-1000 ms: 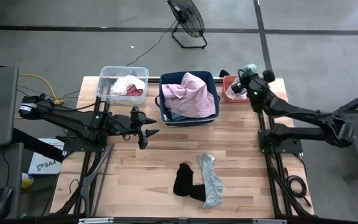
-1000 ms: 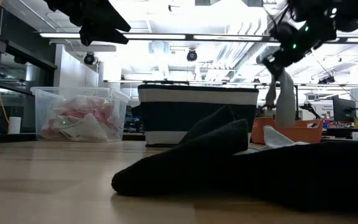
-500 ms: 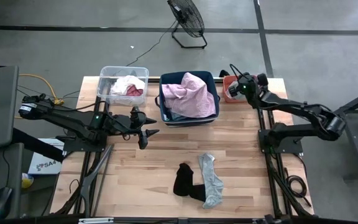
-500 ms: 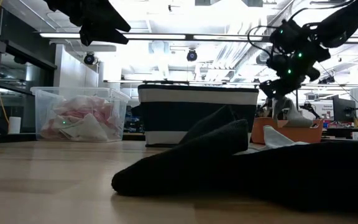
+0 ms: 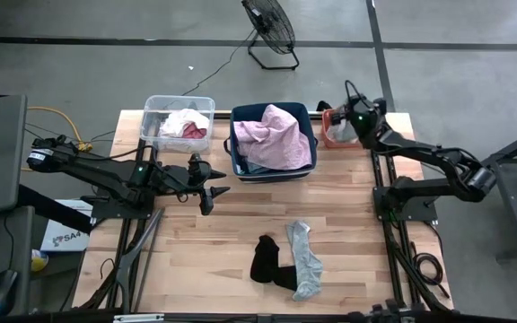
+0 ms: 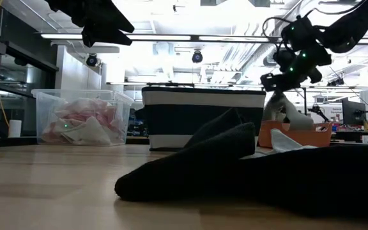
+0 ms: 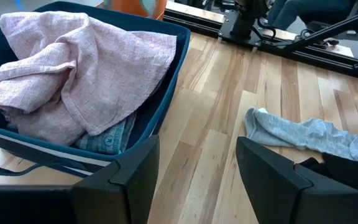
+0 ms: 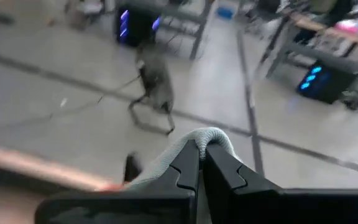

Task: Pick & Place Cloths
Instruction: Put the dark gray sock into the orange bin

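My right gripper [image 5: 350,117] is over the coral bin [image 5: 328,128] at the table's far right and is shut on a pale grey cloth [image 6: 281,105]. My left gripper [image 5: 215,194] hovers open over bare table, near the navy bin [image 5: 237,161], and touches nothing. A black sock [image 5: 265,258] and a grey sock [image 5: 303,260] lie flat side by side at the table's near middle. The left wrist view shows the grey sock [image 7: 303,134] and the light pink cloth [image 7: 73,68] that fills the navy bin. My right gripper pinches a fold of the pale grey cloth [image 8: 209,134] between its two fingertips [image 8: 188,165]; the fold loops over the tips. The cloth hangs slack below the gripper, and its lower end [image 6: 296,121] rests in the coral bin [image 6: 299,135].
A clear bin [image 5: 155,108] with pink and white cloth stands at the far left, next to the navy bin. A black cloth [image 5: 323,106] lies beside the coral bin. Bare wood lies between the bins and the socks. A fan [image 5: 270,27] stands on the floor beyond the table.
My right gripper has come down toward the coral bin and shifted slightly toward the table's left, still shut on the pale grey cloth. The cloth hung long and straight above the bin; now its lower part has sunk into the bin.
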Available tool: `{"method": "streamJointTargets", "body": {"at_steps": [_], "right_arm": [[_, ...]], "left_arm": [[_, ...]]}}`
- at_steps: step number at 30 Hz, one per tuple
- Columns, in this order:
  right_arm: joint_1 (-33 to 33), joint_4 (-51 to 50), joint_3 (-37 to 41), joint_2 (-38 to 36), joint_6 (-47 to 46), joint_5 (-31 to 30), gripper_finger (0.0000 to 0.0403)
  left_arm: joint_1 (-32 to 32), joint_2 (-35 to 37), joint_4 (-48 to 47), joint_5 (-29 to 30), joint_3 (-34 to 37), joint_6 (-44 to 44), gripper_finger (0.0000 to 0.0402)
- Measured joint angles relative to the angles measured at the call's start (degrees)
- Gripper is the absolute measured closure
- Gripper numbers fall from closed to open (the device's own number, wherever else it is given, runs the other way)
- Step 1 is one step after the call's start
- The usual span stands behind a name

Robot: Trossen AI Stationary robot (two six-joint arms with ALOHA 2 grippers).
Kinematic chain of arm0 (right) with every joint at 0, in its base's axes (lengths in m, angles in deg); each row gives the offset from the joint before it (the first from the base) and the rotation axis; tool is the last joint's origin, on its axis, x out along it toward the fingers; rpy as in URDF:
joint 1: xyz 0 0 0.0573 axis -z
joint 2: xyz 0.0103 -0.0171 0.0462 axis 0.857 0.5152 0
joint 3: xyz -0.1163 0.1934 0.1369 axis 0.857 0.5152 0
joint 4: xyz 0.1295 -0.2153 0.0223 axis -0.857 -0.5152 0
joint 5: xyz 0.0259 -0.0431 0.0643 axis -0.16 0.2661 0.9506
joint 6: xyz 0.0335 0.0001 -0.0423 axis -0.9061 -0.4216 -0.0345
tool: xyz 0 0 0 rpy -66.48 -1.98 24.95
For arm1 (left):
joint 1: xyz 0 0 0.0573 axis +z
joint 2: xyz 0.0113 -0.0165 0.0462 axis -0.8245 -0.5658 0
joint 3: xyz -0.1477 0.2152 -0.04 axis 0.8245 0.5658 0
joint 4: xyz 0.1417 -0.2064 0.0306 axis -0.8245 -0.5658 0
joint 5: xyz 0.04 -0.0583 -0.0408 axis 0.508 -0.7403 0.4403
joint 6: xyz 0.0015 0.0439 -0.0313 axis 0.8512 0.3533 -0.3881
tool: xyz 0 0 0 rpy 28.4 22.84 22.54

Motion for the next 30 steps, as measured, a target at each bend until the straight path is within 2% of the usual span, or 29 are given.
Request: {"method": "streamJointTargets", "body": {"at_steps": [4,9,18,23,30], "right_arm": [[1.1,8.8,0.0,0.0,4.0,-1.5,0.0399],[2.1,15.4,0.0,0.0,7.4,0.9,0.0399],[2.1,-0.8,0.0,0.0,1.2,2.7,0.0399],[2.1,-4.7,0.0,0.0,0.2,3.1,0.0399],[2.1,-14.6,0.0,0.0,-6.9,3.1,0.0398]], "left_arm": [[0.0,0.0,0.0,0.0,0.0,0.0,0.0195],[0.0,0.0,0.0,0.0,0.0,0.0,0.0195],[0.0,0.0,0.0,0.0,0.0,0.0,0.0195],[0.0,0.0,0.0,0.0,0.0,0.0,0.0195],[0.0,0.0,0.0,0.0,0.0,0.0,0.0195]]}}
